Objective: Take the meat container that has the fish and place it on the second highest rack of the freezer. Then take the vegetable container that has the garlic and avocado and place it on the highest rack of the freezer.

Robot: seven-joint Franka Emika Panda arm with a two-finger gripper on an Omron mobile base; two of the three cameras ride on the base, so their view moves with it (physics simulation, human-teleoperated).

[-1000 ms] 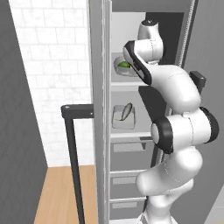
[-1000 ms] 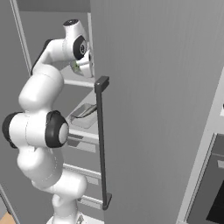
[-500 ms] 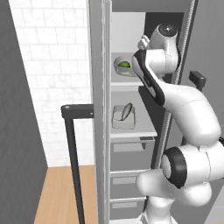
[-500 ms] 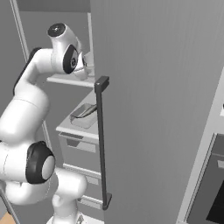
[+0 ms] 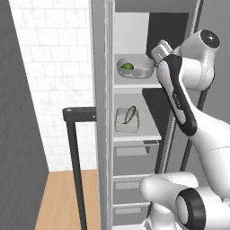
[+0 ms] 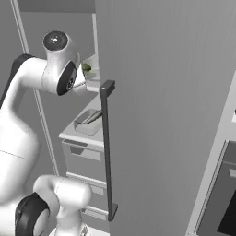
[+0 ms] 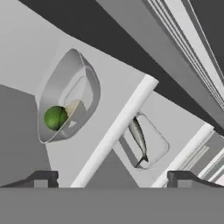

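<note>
A rendered kitchen is shown with the freezer [image 5: 134, 112] standing open, its door swung aside with the long dark handle [image 6: 107, 152] facing the right base camera. Over the last second the white arm has been drawn back from the upper shelf: a second ago the hand was close against the bowl, half a second ago it was lifting away, and now the gripper [image 5: 160, 48] is held just to the right of the bowl, apart from it. The finger tips [image 7: 43, 178] are seen spread wide in the hand view with nothing between them. From this it can be judged that the vegetable container has been released and that both placements are finished, so that only a withdrawal of the arm is left.

The vegetable container [image 5: 134, 67] is a shallow pale grey bowl, set on the highest rack [image 5: 134, 85]. Inside it the avocado [image 7: 56, 117] is seen as a glossy green ball, and the garlic [image 7: 72, 107] is seen as a small cream lump touching it.

On the second highest rack [image 5: 137, 134], directly above the grey drawers [image 5: 132, 150], the meat container [image 5: 126, 121] rests as a flat pale tray. The fish [image 7: 138, 134], slim and silver-grey with a darker back, is laid along it, nearly as long as the tray
</note>
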